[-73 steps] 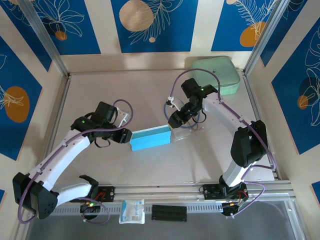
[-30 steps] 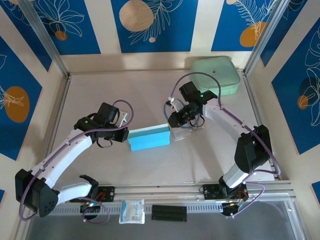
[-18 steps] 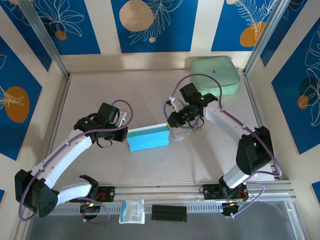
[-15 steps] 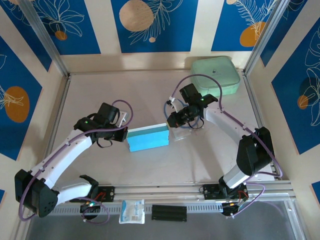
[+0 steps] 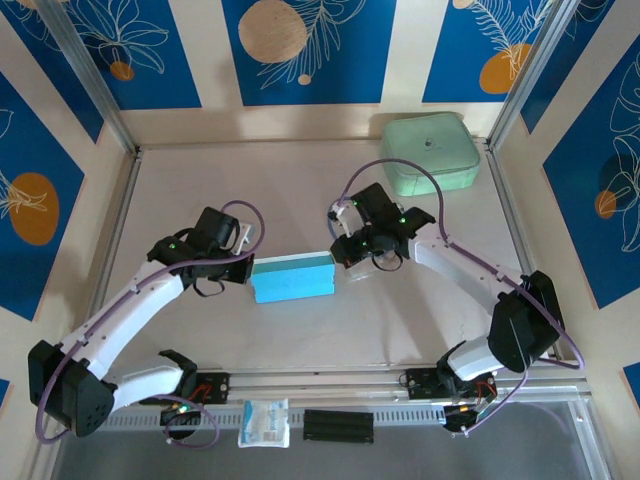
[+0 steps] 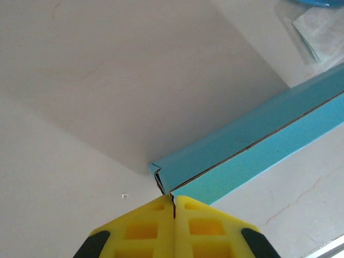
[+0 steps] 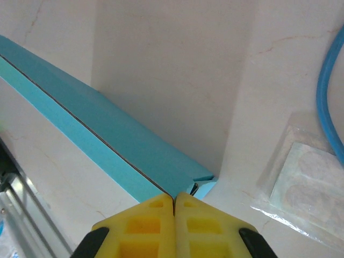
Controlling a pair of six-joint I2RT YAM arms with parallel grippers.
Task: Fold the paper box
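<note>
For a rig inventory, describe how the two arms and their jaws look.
Both the left arm and right arm have white links, black joints, looping purple cables and green lights. Their jaws are yellow plastic with square recesses and black corners.

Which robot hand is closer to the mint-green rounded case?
Right. The right gripper pinches the right end of the flat sky-blue paper box, nearer the mint-green case; the left gripper pinches its left end, farther off.

A mint-green rounded case (image 5: 432, 152) is set at the far right corner of the pale bench (image 5: 300, 180). A clear plastic sachet (image 7: 301, 185) is laid flat on the bench. A white-and-blue packet (image 5: 265, 422) and a black strip (image 5: 338, 425) are placed side by side beyond the near rail.
</note>
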